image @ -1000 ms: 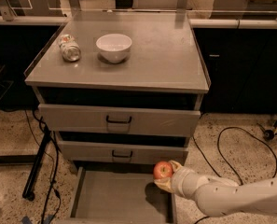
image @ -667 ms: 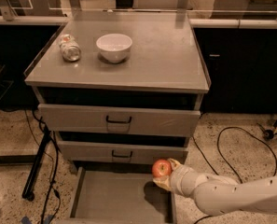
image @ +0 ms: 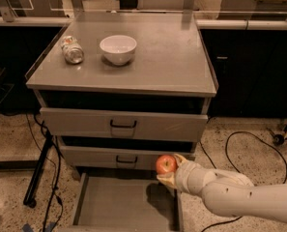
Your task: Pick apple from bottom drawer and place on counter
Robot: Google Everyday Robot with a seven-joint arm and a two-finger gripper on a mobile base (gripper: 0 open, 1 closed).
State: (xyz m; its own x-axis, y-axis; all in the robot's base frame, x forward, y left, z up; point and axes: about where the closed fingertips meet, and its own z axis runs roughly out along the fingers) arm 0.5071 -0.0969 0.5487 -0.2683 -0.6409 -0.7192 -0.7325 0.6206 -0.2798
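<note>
My gripper [image: 168,171] comes in from the lower right on a white arm and is shut on the red-orange apple [image: 165,164]. It holds the apple in the air above the right side of the open bottom drawer [image: 119,204], level with the front of the middle drawer. The drawer's grey tray shows only the arm's shadow inside. The counter [image: 172,57] is the grey cabinet top higher up, well above the apple.
A white bowl [image: 118,49] and a can lying on its side [image: 72,50] sit on the left half of the counter. Two shut drawers with black handles [image: 123,124] are below it. A black cable [image: 239,144] loops on the floor at right. A black stand leg [image: 36,173] is at left.
The gripper has lifted the apple a little higher and slightly left, up in front of the middle drawer. Nothing on the counter has moved.
</note>
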